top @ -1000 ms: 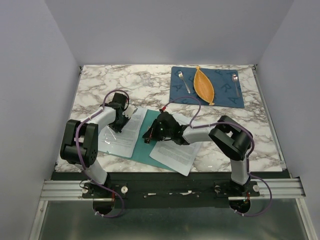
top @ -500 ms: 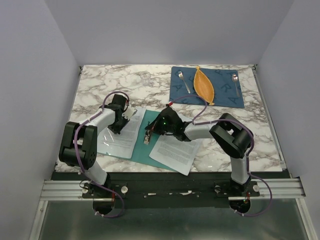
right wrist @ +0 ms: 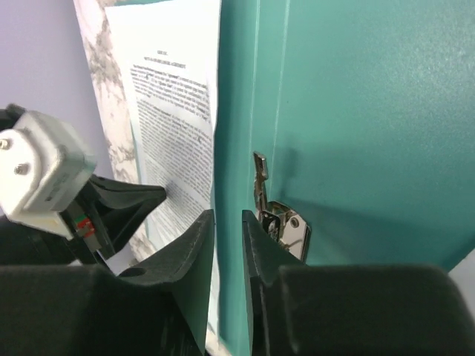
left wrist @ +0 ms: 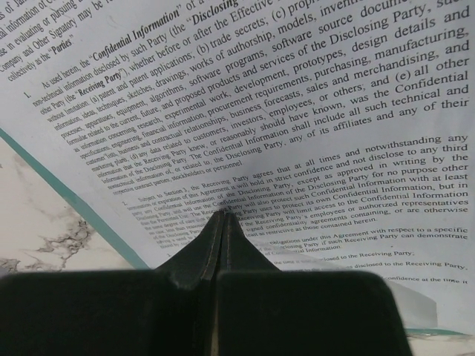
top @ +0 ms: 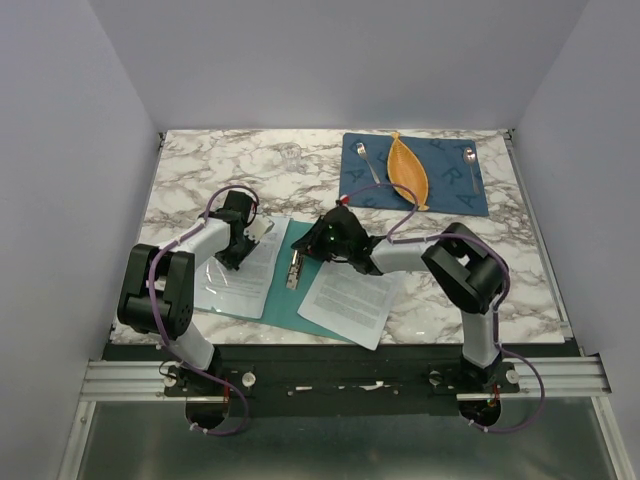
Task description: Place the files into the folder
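The teal folder lies open and flat on the marble table. One printed sheet lies on its left half. A second sheet lies at its right side, partly on the table. My left gripper is shut, its tips pressed down on the left sheet. My right gripper hovers over the folder's middle. Its jaws stand narrowly apart with nothing between them. The metal clip sits just to the near side of them and shows in the top view.
A dark blue placemat lies at the far right with an orange leaf-shaped dish and cutlery on it. A clear glass stands at the far middle. The table's near edge runs just below the folder.
My right gripper has drawn back from the folder's middle toward the far side, uncovering the metal clip. My left gripper has stayed pressed on the left sheet.
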Robot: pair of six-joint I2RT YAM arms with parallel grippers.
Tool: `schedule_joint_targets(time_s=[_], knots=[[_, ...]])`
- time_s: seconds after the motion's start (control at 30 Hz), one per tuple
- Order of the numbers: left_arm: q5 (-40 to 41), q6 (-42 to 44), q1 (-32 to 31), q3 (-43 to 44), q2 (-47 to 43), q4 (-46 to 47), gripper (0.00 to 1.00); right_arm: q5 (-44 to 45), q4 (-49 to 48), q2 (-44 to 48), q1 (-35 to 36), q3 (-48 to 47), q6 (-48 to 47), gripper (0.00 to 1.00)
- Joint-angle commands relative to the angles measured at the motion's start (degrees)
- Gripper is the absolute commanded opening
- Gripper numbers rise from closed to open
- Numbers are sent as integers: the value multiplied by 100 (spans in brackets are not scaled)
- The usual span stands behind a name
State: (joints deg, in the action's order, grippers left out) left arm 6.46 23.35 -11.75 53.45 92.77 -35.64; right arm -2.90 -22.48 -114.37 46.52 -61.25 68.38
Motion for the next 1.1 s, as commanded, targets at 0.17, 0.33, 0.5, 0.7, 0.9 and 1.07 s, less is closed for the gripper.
schedule_joint_targets(time_s=[0.17,0.33,0.5,0.7,0.9,1.07], knots=[[136,90,-3,-89,-172,39,0,778,2219,2127,-328,455,-1186,55],[136,73,-3,-124,-137,83,0,1642,3968,3209,-407,1184,-1311,57],[154,55,-3,-107,-110,101,0,1933,4822,3859,-416,1861,-906,56],[136,46,-3,-89,-40,110,0,2003,4788,4378,-416,2644,-765,54],[145,20,-3,-98,13,101,0,2012,4797,4599,-416,2917,-721,54],[145,2,-3,-81,22,83,0,1986,4744,4494,-416,2979,-738,52]])
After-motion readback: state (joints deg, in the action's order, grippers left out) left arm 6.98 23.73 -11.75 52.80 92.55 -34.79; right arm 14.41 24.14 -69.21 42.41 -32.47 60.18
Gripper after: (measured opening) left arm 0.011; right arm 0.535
